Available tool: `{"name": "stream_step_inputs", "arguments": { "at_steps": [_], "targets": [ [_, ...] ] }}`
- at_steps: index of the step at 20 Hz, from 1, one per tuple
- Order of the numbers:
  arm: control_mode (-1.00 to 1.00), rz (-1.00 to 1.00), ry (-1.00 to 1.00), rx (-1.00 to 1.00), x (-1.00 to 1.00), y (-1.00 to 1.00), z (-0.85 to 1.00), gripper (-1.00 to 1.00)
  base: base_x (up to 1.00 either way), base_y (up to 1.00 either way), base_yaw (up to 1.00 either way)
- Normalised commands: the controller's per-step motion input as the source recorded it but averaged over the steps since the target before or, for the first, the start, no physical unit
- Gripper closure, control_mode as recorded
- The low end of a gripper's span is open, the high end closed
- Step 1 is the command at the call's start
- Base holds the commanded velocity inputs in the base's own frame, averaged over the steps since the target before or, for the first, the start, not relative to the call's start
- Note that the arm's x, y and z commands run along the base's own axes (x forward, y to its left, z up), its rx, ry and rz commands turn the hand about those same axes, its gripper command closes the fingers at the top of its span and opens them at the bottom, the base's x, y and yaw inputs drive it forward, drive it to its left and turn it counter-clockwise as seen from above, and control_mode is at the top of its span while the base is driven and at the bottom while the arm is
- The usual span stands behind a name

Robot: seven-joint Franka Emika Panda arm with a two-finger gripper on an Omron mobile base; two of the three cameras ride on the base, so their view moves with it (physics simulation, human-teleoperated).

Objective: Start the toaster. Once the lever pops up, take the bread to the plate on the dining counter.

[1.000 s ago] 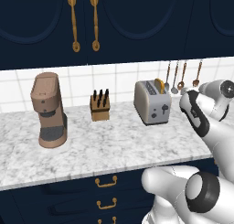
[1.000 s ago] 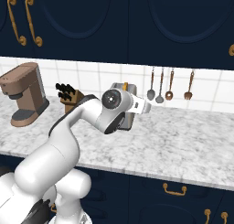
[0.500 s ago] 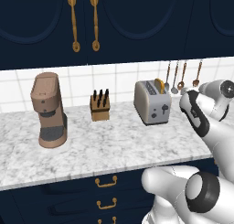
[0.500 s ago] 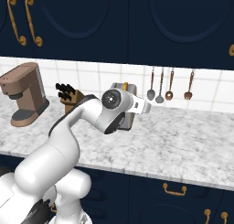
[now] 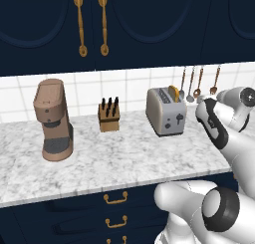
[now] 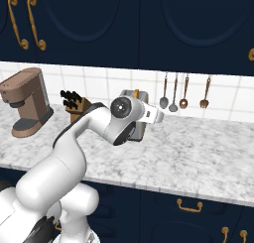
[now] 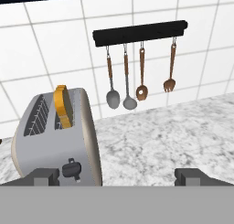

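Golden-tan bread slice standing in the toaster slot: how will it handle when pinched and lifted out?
The golden-tan bread slice stands on edge, about half above the boxy silver-grey toaster, so it probably holds stiff. It looks thin, likely light, possibly crumbly under a hard pinch. Lifted at a tilt, it may catch the slot wall.

This is a kitchen. A marble worktop (image 5: 124, 158) runs along a white tiled wall (image 5: 134, 86), with dark blue cupboards (image 5: 124, 24) above it. On the worktop stand a toaster (image 5: 166, 112), a knife block (image 5: 109, 115) left of it, and a coffee machine (image 5: 52, 120) further left. Spoons (image 7: 132, 88) hang on the wall right of the toaster.
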Motion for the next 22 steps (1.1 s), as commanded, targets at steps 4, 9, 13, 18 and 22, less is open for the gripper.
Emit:
{"name": "stream_step_inputs", "arguments": {
  "at_steps": [4,9,13,18,22],
  "targets": [
    [-1.0,0.0,0.0,0.0,0.0,0.0,0.0,-1.0,0.0,0.0,0.0],
    [-1.0,0.0,0.0,0.0,0.0,0.0,0.0,-1.0,0.0,0.0,0.0],
    [-1.0,0.0,0.0,0.0,0.0,0.0,0.0,-1.0,0.0,0.0,0.0],
    [-1.0,0.0,0.0,0.0,0.0,0.0,0.0,-1.0,0.0,0.0,0.0],
    [-1.0,0.0,0.0,0.0,0.0,0.0,0.0,-1.0,0.0,0.0,0.0]
  ]
}}
